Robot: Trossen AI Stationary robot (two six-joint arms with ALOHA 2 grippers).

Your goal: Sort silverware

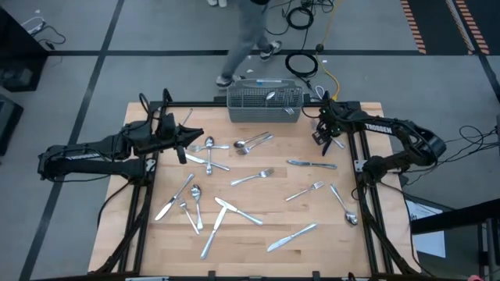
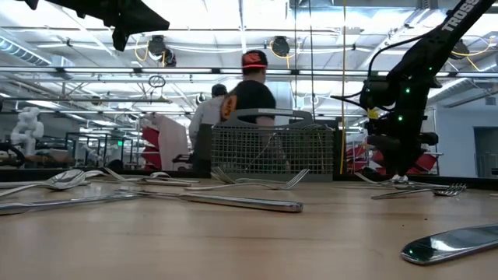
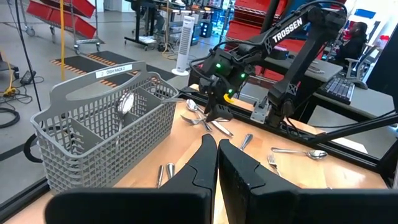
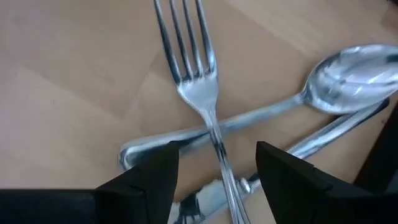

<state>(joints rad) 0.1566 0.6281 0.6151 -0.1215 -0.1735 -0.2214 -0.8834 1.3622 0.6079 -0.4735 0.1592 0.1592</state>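
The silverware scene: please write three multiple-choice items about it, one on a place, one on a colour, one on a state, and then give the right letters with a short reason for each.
1. Where does the mesh basket stand?
A. at the table's far edge, between the arms
B. at the table's near edge
C. on the floor

2. What colour is the basket?
A. red
B. grey
C. yellow

3. How is the right claw set?
A. shut on a knife
B. open, its fingers on either side of a fork handle
C. out of sight

Answers:
1 A: the high view shows the basket at the far edge of the table, midway across.
2 B: the left wrist view shows grey mesh.
3 B: the right wrist view shows the fork, which crosses a spoon, with its handle in the gap between the spread fingers.
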